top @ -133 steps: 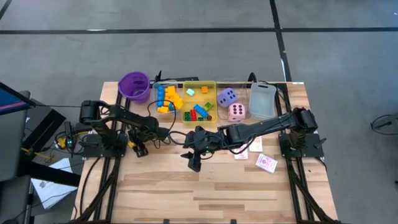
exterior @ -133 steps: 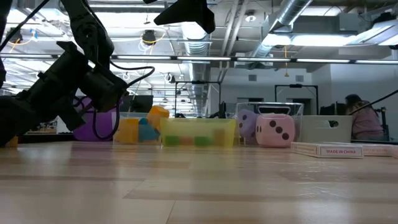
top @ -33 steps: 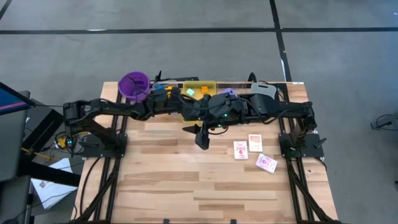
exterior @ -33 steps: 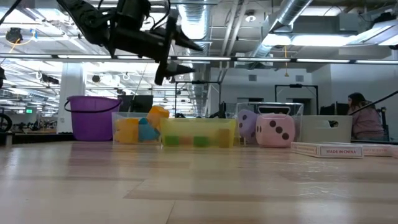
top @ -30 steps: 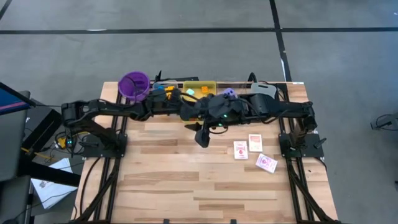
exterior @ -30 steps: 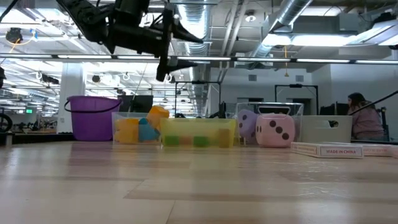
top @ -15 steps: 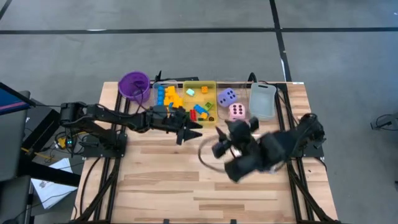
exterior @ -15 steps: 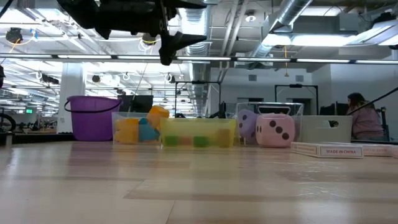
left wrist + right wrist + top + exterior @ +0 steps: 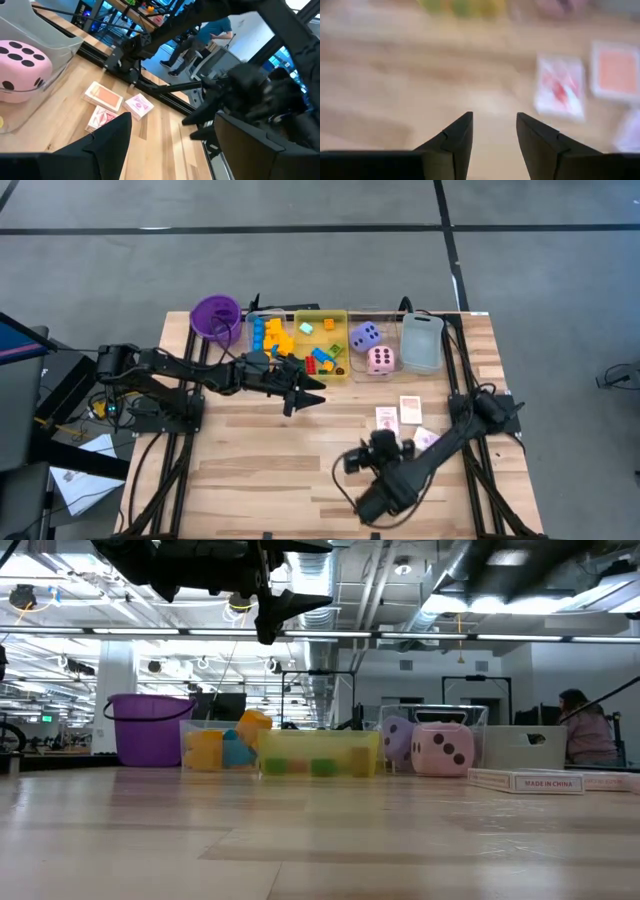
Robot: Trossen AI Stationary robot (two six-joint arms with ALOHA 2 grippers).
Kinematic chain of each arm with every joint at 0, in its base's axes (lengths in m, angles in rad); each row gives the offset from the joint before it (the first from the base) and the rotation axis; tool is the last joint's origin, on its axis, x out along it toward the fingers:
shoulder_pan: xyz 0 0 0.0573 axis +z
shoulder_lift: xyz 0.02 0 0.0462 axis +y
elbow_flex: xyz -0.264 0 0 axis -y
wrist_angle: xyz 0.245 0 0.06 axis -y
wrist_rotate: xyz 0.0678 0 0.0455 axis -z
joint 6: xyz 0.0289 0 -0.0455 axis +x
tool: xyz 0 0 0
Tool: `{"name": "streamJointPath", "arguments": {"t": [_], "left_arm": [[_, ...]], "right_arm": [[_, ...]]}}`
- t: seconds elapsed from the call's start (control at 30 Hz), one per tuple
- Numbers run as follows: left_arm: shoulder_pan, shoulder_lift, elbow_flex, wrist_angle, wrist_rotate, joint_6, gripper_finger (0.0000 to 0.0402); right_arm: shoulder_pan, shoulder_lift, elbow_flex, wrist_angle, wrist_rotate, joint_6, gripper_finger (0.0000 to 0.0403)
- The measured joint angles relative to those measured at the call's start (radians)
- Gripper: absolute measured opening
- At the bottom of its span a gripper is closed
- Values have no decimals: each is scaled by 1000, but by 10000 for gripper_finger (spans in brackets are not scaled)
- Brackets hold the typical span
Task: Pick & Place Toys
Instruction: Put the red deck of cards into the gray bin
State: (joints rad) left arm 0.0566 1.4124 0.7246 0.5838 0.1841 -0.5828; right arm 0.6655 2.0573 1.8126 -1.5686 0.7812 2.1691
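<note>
Currently the left gripper (image 9: 308, 391), jaws parted and empty, hovers beside the yellow tray (image 9: 321, 321) of plastic blocks (image 9: 320, 360). Right gripper (image 9: 493, 131), jaws apart and empty, hangs over bare wood planks near the flat cards (image 9: 387, 419); pink die (image 9: 379, 360) sits by the far edge.

Purple cup (image 9: 216, 318); yellow tray (image 9: 321, 345) holding red, blue, green and orange blocks (image 9: 322, 360); yellow and blue blocks (image 9: 267, 337) beside it. Purple die (image 9: 364, 335) and pink die (image 9: 379, 360), both with dark pips. Grey tray (image 9: 421, 342). Red-patterned cards (image 9: 398, 413) on pale wood table (image 9: 260, 450). Both grippers are dark.
</note>
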Motion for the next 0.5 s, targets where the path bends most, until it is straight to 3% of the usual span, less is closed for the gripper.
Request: {"name": "streamJointPath", "arguments": {"t": [0.13, 0.33, 0.5], "left_arm": [[1, 0, 0, 0, 0, 0, 278], [2, 0, 0, 0, 0, 1, 278], [2, 0, 0, 0, 0, 1, 278]], "right_arm": [[24, 41, -8, -2, -198, 8, 154], [23, 97, -7, -2, -259, 13, 190], [14, 120, -21, 37, -238, 46, 217]]}}
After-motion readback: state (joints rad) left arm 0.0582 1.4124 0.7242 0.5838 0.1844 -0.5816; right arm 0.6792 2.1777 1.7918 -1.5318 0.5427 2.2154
